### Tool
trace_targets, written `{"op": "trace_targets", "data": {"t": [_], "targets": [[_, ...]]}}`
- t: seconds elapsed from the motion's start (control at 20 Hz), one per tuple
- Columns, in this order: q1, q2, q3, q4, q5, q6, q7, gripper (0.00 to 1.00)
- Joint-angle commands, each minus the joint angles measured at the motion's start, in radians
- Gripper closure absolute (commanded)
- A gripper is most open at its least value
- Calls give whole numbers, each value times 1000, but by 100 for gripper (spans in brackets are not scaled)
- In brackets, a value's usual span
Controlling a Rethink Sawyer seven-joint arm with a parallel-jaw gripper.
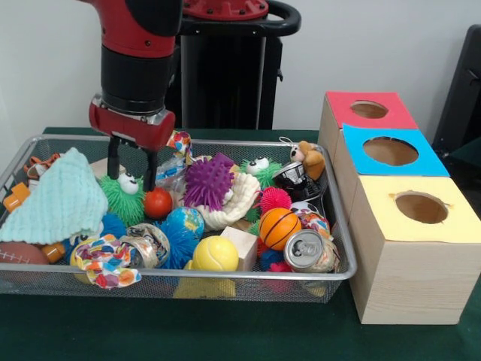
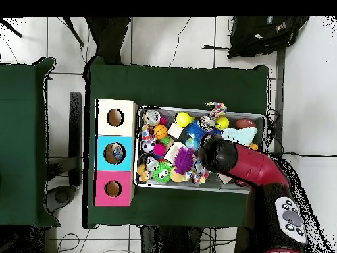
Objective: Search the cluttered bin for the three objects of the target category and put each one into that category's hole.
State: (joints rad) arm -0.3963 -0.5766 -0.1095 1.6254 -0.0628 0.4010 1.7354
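My gripper (image 1: 131,167) hangs open over the left half of the wire bin (image 1: 188,275). Its two black fingers (image 1: 113,160) stand apart on either side of a green spiky toy with eyes (image 1: 128,192). A small red ball (image 1: 158,203) lies just right of the right finger. Close by are a purple spiky ball (image 1: 208,180), a globe ball (image 1: 184,223), a basketball (image 1: 279,227) and a yellow tennis ball (image 1: 216,253). In the overhead view the red arm (image 2: 227,158) covers the gripper and the lower part of the bin's right half (image 2: 260,118).
Three wooden boxes with round holes stand beside the bin, topped red (image 1: 368,110), blue (image 1: 389,150) and yellow (image 1: 421,207). A mint cloth (image 1: 52,199), a drink can (image 1: 310,250), a wooden block (image 1: 242,244) and a teddy (image 1: 308,158) crowd the bin.
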Motion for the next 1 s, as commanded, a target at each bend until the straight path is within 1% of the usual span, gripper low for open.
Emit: {"op": "trace_targets", "data": {"t": [0.05,0.25,0.5,0.65,1.0], "targets": [[2,75,9,46,72,59,226,0],[13,98,6,40,93,36,236,0],[31,107,14,58,122,-2,249,0],[43,123,19,63,142,-12,257,0],[68,133,17,100,183,-29,269,0]]}}
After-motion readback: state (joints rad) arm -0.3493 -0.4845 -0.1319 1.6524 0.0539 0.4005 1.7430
